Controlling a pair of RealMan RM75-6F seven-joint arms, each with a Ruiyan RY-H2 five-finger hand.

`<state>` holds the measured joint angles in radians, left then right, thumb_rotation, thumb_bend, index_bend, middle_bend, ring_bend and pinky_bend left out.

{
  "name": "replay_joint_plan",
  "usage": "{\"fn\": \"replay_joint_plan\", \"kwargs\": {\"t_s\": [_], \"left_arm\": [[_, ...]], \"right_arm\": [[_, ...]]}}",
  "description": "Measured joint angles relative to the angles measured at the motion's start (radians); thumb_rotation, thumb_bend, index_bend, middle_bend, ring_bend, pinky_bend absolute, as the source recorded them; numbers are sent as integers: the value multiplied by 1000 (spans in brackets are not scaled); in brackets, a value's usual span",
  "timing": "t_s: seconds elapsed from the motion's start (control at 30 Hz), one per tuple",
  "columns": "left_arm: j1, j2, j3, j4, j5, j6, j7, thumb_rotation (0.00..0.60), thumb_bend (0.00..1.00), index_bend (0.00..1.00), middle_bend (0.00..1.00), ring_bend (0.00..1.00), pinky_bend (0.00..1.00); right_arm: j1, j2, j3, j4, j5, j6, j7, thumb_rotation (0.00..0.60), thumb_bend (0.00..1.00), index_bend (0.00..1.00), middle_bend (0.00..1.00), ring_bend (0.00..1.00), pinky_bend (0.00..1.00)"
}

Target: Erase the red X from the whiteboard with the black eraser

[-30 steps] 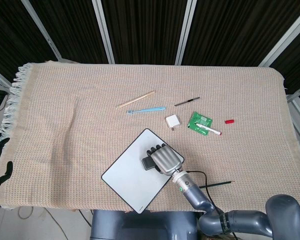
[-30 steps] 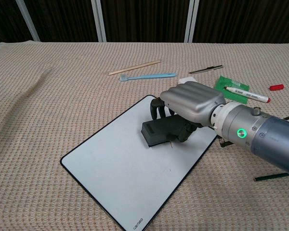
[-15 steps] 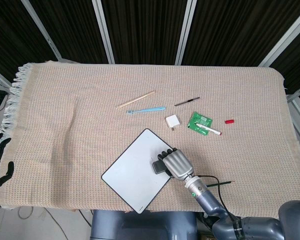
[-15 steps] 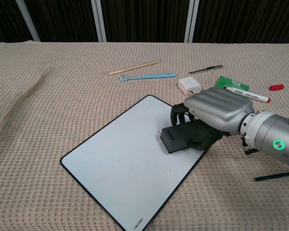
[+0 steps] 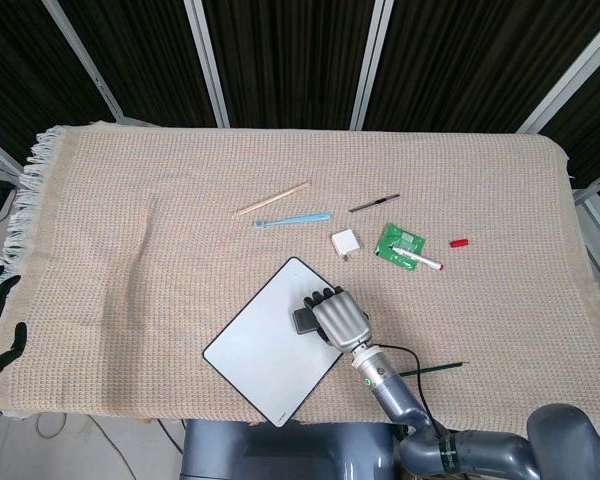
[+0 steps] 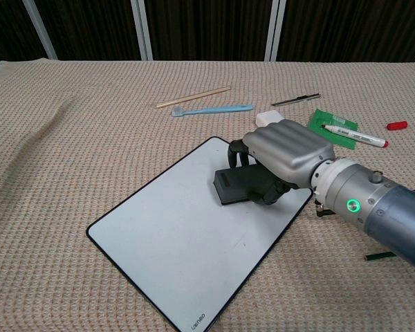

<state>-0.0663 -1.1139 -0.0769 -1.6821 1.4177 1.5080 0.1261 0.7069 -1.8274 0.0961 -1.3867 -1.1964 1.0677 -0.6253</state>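
Beige woven cloth (image 5: 160,250) covers table, fringe on its left edge. Behind the cloth: dark ribbed panels (image 5: 280,60) split by white slanted bars (image 5: 206,62).

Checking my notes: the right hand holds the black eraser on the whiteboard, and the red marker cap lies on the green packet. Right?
Not quite. The right hand does hold the black eraser on the whiteboard, but the head view shows the red cap on the cloth, beside the green packet.

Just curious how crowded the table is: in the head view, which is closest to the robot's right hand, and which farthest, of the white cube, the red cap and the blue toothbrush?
From the right hand:
1. White cube, just beyond the hand.
2. Blue toothbrush, farther back and left.
3. Red cap, far off to the right.
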Motion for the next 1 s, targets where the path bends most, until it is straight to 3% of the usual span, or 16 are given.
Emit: {"fn": "replay_joint_plan", "kwargs": {"t_s": [0.37, 0.47, 0.7, 1.0], "left_arm": [[-2, 6, -1, 0, -5, -7, -10, 600, 476, 117, 8, 0, 0], [-2, 7, -2, 0, -5, -6, -10, 600, 476, 117, 8, 0, 0], [-2, 5, -1, 1, -2, -4, -7, 600, 477, 117, 8, 0, 0], [-2, -1, 1, 3, -1, -3, 4, 600, 476, 117, 8, 0, 0]], "right_arm": [[65, -88, 92, 73, 87, -45, -89, 600, 452, 482, 501, 453, 465], [69, -92, 96, 74, 99, -40, -106, 600, 452, 482, 501, 453, 465], [29, -49, 49, 27, 78, -4, -104, 600, 451, 490, 502, 453, 466], [-55, 50, -64, -63, -2, 55, -71, 600, 452, 494, 502, 453, 465]]}}
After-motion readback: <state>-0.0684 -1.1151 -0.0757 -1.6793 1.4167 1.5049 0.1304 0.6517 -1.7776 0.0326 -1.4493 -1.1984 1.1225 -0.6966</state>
